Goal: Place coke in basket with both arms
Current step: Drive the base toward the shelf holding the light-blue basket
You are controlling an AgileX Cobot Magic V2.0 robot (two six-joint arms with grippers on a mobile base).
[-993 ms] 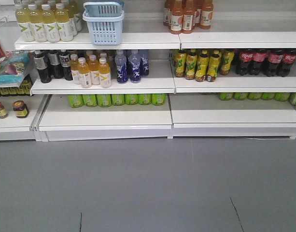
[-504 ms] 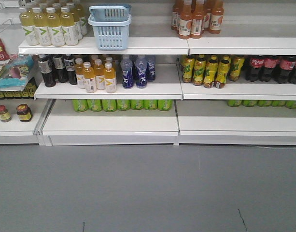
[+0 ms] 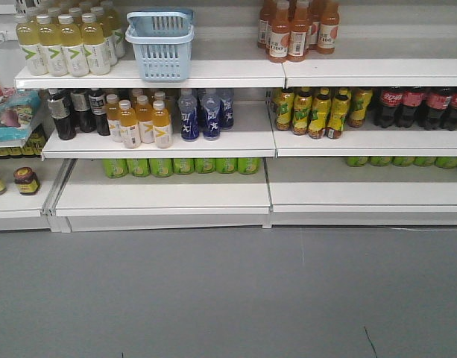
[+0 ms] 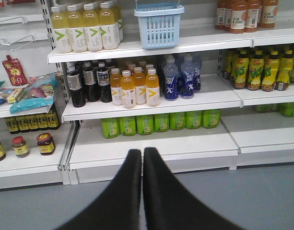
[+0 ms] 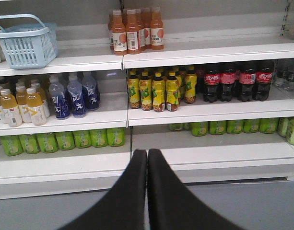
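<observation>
- The left gripper [image 4: 142, 152] is pressed closed, its black fingers meeting with nothing between them, low before the store shelving.
- The right gripper [image 5: 147, 153] is also closed and empty, facing the same shelves.
- The light blue basket [image 3: 159, 56] stands upright at the front edge of the top shelf [image 3: 235, 73], just beside the pale yellow drink bottles [image 3: 64, 48] on its left.
- The orange bottles [image 3: 297, 31] stand well apart from it, further right on that shelf.
- Dark cola bottles [image 3: 422, 106] with red labels line the right end of the middle shelf [image 3: 407, 140].
</observation>
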